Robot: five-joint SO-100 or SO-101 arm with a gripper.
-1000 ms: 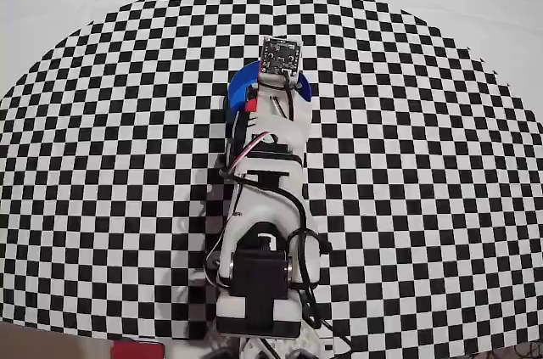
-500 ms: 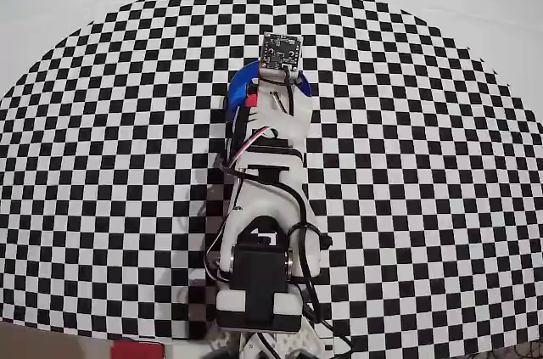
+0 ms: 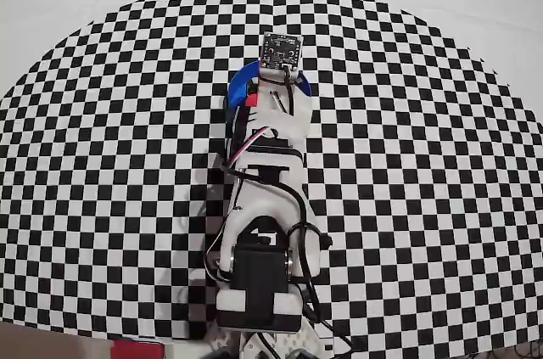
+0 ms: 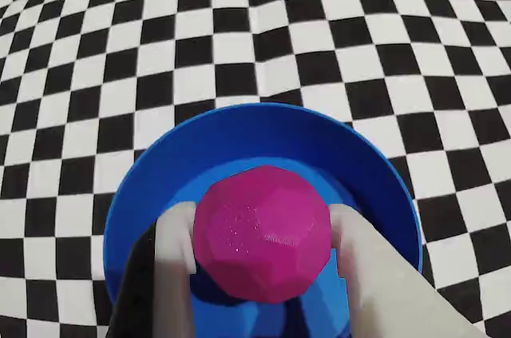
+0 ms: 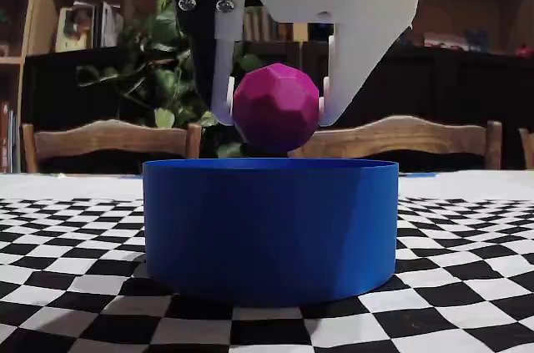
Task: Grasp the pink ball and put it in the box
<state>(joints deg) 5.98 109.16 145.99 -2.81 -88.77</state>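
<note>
In the overhead view the white arm (image 3: 263,206) reaches up the middle of the picture across a black-and-white checkered cloth (image 3: 424,164) spread on the table. It covers most of the blue tub (image 3: 238,85), of which only curved slivers of rim show on either side of the wrist. A small circuit board (image 3: 281,51) sits at the arm's far tip. The pink ball cannot be seen from here.

In the wrist view the pink ball (image 4: 262,232) is pinched between the two pale fingers (image 4: 173,252), which press its left and right flanks. The gripper (image 4: 262,262) is closed on it. Directly beneath lies the tub (image 4: 239,126), its round rim ringing the ball and its flat floor showing behind, with checkered cloth (image 4: 239,18) beyond.

In the fixed view, low at table level, the ball (image 5: 276,108) hangs in the fingers (image 5: 221,94) just above the rim of the tub (image 5: 269,228), clear of it and roughly over its middle. The carry looks finished; what remains, as I judge it, is the release. Parting the fingers should drop the ball inside, and a slight lowering first would keep it from bouncing out. Behind are wooden chair backs (image 5: 108,140), a leafy plant (image 5: 154,78) and dim bookshelves (image 5: 79,2).
</note>
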